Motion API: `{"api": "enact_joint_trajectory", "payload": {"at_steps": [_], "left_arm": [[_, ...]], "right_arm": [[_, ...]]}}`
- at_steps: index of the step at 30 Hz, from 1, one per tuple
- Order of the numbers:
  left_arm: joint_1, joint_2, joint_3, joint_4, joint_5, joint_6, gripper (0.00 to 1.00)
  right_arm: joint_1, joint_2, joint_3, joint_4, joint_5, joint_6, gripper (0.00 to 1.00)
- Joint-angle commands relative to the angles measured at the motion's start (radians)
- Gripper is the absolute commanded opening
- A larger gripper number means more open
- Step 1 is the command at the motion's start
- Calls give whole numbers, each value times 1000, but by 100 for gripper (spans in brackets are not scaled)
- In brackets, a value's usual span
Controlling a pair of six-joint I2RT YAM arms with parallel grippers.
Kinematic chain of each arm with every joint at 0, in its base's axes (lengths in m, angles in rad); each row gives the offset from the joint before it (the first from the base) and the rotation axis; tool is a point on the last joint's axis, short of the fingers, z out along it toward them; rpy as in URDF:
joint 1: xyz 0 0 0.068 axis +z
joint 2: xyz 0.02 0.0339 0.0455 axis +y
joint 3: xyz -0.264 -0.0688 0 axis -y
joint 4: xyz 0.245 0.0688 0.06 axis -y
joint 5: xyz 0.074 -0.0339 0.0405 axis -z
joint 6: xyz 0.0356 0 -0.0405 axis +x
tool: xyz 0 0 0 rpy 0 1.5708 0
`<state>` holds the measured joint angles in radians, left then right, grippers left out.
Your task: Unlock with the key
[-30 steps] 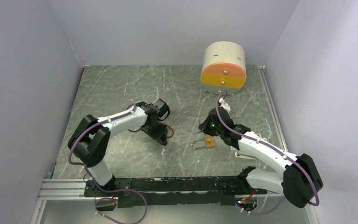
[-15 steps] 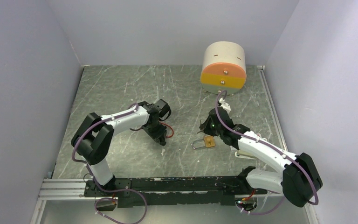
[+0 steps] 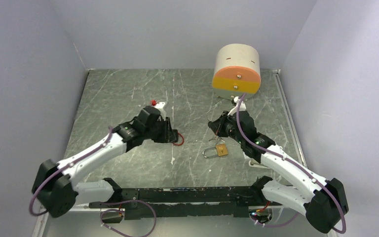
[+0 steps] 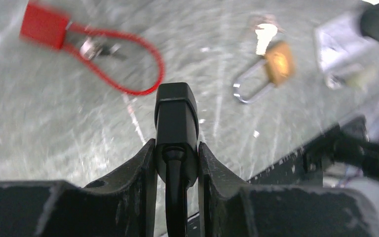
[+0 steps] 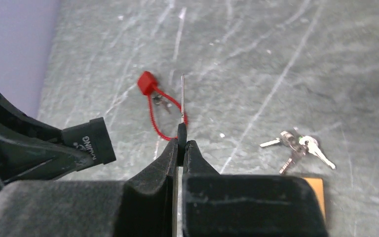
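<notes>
1. The right gripper [image 5: 181,143] is pinching a key [image 5: 182,98] between fully closed jaws.
2. The left gripper [image 4: 176,148] is clamping a black block [image 4: 176,111] in its jaws.
3. The brass padlock [image 3: 221,149] is lying on the table [image 3: 128,89] between the arms, with a key bunch [image 5: 296,145] just beside it.

The table [image 3: 128,94] is seen from high behind the arm bases [image 3: 106,187], looking down and forward. Both wrist views are taken low and close, aimed across it. The red cable lock [image 3: 177,139] and brass padlock [image 3: 221,149] are shared by all three.
</notes>
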<state>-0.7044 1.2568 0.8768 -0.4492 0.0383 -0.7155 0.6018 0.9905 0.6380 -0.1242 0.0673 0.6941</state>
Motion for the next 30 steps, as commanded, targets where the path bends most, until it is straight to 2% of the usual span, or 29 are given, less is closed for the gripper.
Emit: {"api": "enact_joint_trajectory", "payload": {"at_steps": [1,6,10,12,15,21,30], "left_arm": [[27,-170,15,299,300,464,2],[133,-195,165,226,591,603,3],[222,-122,322,152,872,587,3],[262,-38,459,54,1036,567,3],[287,52,586,-86,1268,552,3],[290,24,664,-221,1414,657,3],[292,-42,654,-179,1533,626,2]], "right_arm": [[-8,-45,42,121,-174,-141,0],[-10,-104,83,199,-380,-254,0],[-11,-164,108,205,-527,-315,0],[-11,-182,124,205,-600,-318,0],[-11,-190,147,217,-712,-304,0],[-11,-168,224,165,-904,-333,0],[-11,-89,417,-62,-1129,-484,0]]}}
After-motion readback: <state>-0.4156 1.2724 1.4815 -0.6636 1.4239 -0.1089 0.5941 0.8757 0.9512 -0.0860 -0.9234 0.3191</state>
